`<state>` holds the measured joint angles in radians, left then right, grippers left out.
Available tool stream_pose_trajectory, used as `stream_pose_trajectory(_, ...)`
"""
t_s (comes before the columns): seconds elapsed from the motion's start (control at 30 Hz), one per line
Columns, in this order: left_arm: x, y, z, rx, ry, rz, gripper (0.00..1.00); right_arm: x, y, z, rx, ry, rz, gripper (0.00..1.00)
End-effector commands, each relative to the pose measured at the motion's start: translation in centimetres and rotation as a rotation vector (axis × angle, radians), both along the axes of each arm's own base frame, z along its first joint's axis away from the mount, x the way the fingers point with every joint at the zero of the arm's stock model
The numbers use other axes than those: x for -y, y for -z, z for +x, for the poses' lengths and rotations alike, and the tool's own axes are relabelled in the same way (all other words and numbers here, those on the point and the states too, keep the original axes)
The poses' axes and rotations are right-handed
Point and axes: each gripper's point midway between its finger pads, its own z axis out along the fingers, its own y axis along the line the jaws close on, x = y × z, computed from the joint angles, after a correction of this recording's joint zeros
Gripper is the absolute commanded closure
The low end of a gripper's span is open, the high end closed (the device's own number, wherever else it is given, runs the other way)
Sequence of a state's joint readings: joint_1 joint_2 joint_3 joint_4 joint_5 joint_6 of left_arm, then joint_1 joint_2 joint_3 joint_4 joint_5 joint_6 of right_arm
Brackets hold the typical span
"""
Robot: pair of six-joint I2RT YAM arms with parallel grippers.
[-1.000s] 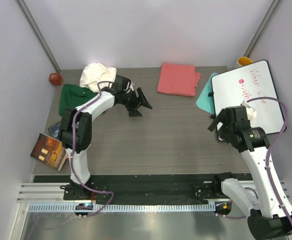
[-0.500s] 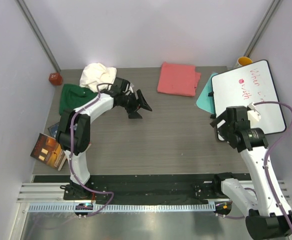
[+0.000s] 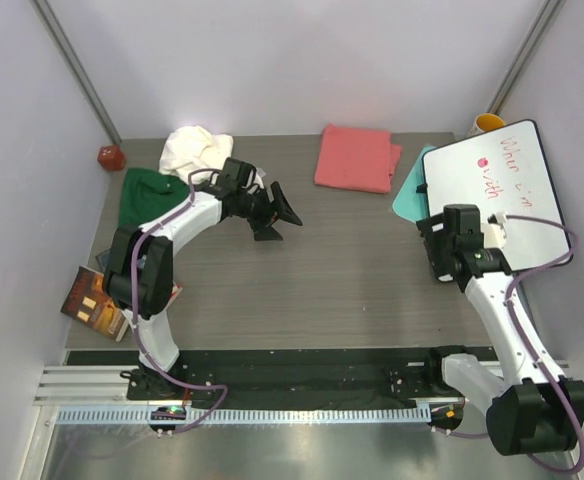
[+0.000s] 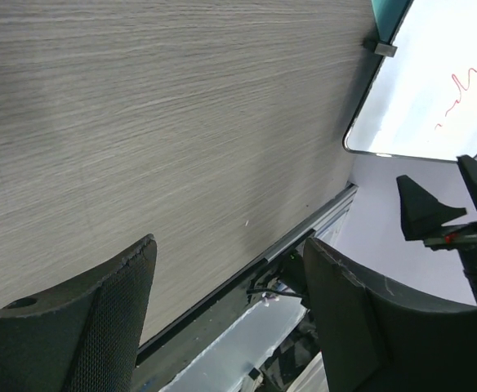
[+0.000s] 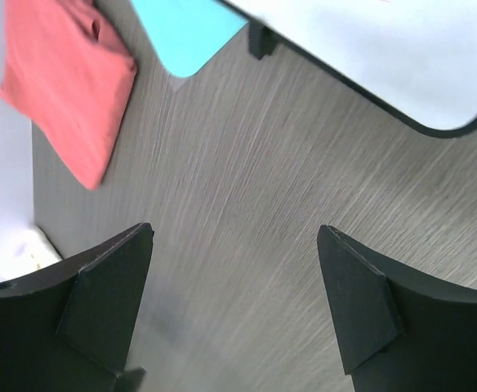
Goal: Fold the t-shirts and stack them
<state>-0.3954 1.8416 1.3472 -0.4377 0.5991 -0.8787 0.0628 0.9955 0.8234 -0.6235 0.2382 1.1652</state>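
The white t-shirt (image 3: 194, 148) lies crumpled at the back left. The dark green t-shirt (image 3: 150, 196) lies bunched in front of it. The coral-pink t-shirt (image 3: 355, 157) lies folded flat at the back centre and also shows in the right wrist view (image 5: 59, 82). My left gripper (image 3: 280, 217) is open and empty over bare table, right of the white and green shirts (image 4: 230, 243). My right gripper (image 3: 432, 250) is open and empty above the table beside the whiteboard (image 5: 234, 233).
A whiteboard (image 3: 497, 190) with red writing lies at the right, over a thin teal sheet (image 3: 409, 195). Books (image 3: 97, 300) lie at the left edge. A small red object (image 3: 110, 157) sits back left. A yellow cup (image 3: 488, 122) stands back right.
My right gripper has moved a little toward the back and turned, its arm straightening. My left arm has shifted slightly left, gripper still open. The shirts have not moved.
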Motion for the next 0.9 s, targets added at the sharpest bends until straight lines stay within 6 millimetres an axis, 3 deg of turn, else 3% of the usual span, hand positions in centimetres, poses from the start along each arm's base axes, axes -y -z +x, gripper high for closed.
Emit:
stream_pose_trajectory(0.0,0.4,-2.8,-0.3,0.086,0.045,-0.049,0.27,1.8,0.8,-0.3,0.032,0.248,0.094,0.13)
stream_pose_trajectory(0.1,0.4,-2.6,-0.3,0.079,0.047,-0.048,0.27,2.9,1.4,-0.7,0.008,0.355,0.102,0.13)
stream_pose_trajectory(0.27,0.3,-2.7,-0.5,0.081,0.048,-0.051,0.27,4.8,2.9,-4.0,-0.124,0.522,0.071,0.1)
stream_pose_trajectory(0.43,0.3,-2.8,-0.8,0.078,0.055,-0.061,0.27,4.7,4.3,-7.0,-0.169,0.616,0.149,0.11)
stream_pose_trajectory(0.7,1.0,-2.7,-1.0,0.071,0.087,-0.108,0.27,5.8,2.1,-10.1,-0.144,0.727,0.152,0.11)
stream_pose_trajectory(0.87,1.2,-3.1,-1.3,0.084,0.117,-0.144,0.27,7.3,0.9,-12.0,-0.11,0.711,0.051,0.11)
